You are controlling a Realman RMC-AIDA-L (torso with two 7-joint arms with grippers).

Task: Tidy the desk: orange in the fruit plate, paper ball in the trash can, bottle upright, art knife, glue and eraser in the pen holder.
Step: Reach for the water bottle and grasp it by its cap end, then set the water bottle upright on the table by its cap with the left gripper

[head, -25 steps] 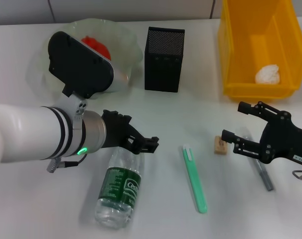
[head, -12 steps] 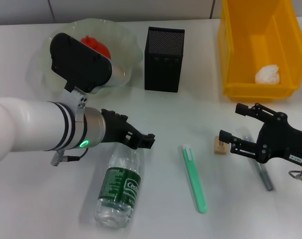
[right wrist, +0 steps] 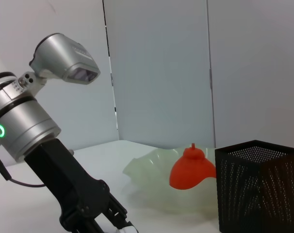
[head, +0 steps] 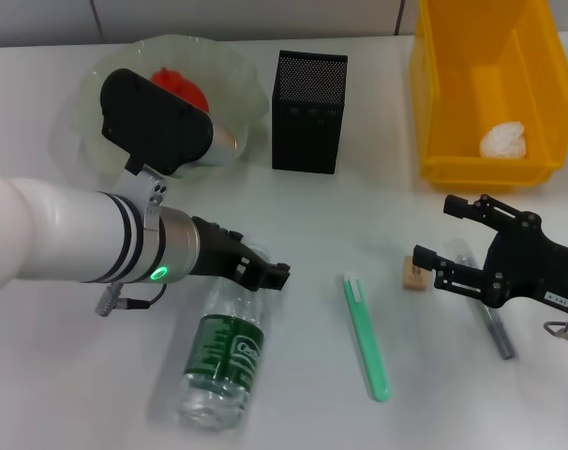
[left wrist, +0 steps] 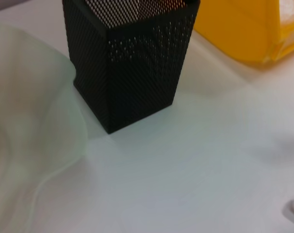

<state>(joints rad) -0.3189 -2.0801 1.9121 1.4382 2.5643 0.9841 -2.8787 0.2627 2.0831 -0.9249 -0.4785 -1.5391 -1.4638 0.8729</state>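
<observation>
Bottle (head: 224,352): lies on its side at the near edge of the desk (head: 303,412), cap end under my left pincer.
Left pincer (head: 265,272): has dropped lower onto the bottle neck over the last second; fingers apart, straddling the neck, not yet clamped. Judgement: grasp for uprighting is imminent.
Art knife (head: 366,336): green, flat on the desk, just right of the bottle, untouched.
Eraser (head: 414,275): beside my right pincer, not held.
Right pincer (head: 436,246): unmoved, fingers spread, hovering above a grey pen-shaped item (head: 495,328), possibly the glue.
Pen holder (head: 308,111): black mesh, farther back, nothing visibly inside.
Fruit plate (head: 242,89): holds the orange (head: 178,84).
Trash can (head: 485,89): yellow, holds the paper ball (head: 504,140).
</observation>
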